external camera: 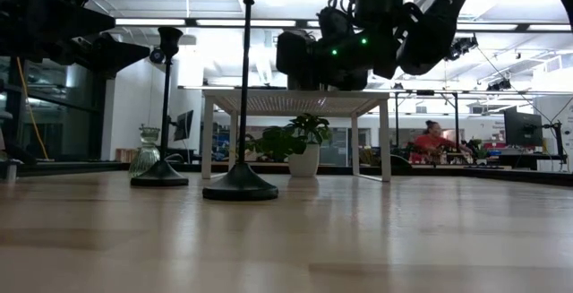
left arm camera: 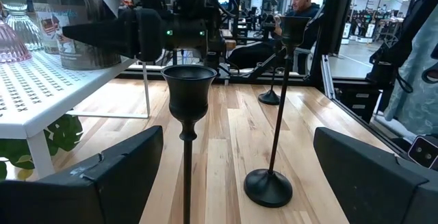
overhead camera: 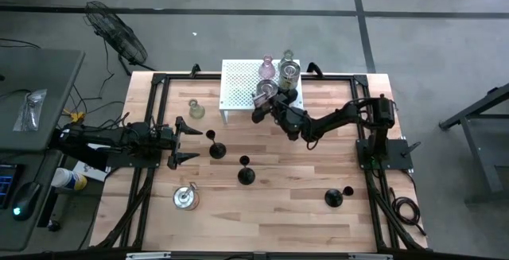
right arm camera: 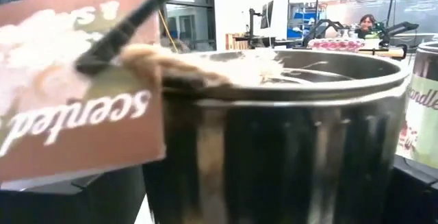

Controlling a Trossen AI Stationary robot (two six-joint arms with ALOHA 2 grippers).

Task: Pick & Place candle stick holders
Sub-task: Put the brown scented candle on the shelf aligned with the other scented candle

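Observation:
My right gripper point(overhead camera: 261, 106) reaches over the near right corner of the white perforated rack point(overhead camera: 237, 85) and is open at a silvery tin holder point(overhead camera: 265, 91) that fills the right wrist view point(right arm camera: 274, 128). A brown "scented" tag point(right arm camera: 75, 94) hangs from the tin. A pinkish holder point(overhead camera: 267, 68), a clear glass one point(overhead camera: 288, 56) and a second tin point(overhead camera: 290, 74) stand on the rack. My left gripper point(overhead camera: 181, 141) is open and empty at the table's left. A black stemmed holder point(overhead camera: 216, 149) stands just ahead of it point(left arm camera: 189, 87). My right gripper has the silvery tin's round side wall point(right arm camera: 383, 148) in front of its two fingers point(right arm camera: 68, 200). The tin is not gripped. The fingers come in about level, from the table's right. The tin is upright on the rack's corner.
Two more black stemmed holders stand on the table, one mid-table point(overhead camera: 246, 174) and one at the near right point(overhead camera: 334, 198). A clear glass holder point(overhead camera: 196, 109) stands left of the rack, and a silvery one point(overhead camera: 186, 199) at the near left. People sit beyond the table point(external camera: 434, 141).

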